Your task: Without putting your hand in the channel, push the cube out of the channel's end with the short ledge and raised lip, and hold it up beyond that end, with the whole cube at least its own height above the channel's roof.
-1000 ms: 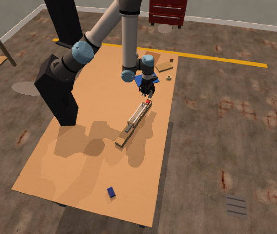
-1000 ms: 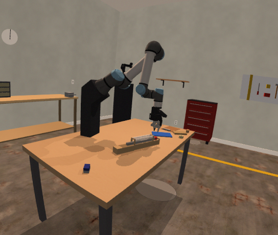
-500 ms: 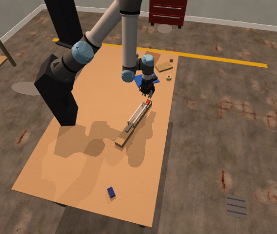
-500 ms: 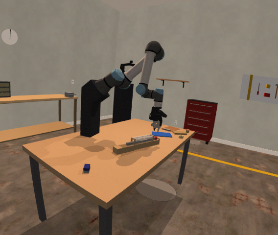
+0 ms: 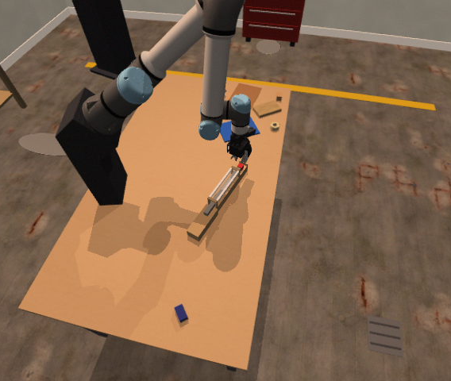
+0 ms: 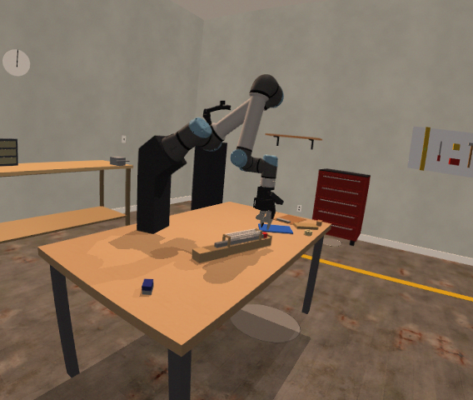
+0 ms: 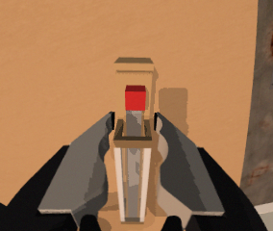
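Observation:
The red cube sits outside the channel on the short ledge, between the channel's mouth and the raised lip. The channel's pale roof rails stand on a long wooden base. A grey bar runs through the channel, sticks out at both ends, and meets the cube in the wrist view. My gripper is partly open and empty, pointing down above the cube's end of the channel. Its height above the cube is hard to tell.
A blue mat lies behind the ledge end. Beyond are a wooden board, a yellowish ring and an orange sheet. A dark blue block lies near the opposite table end.

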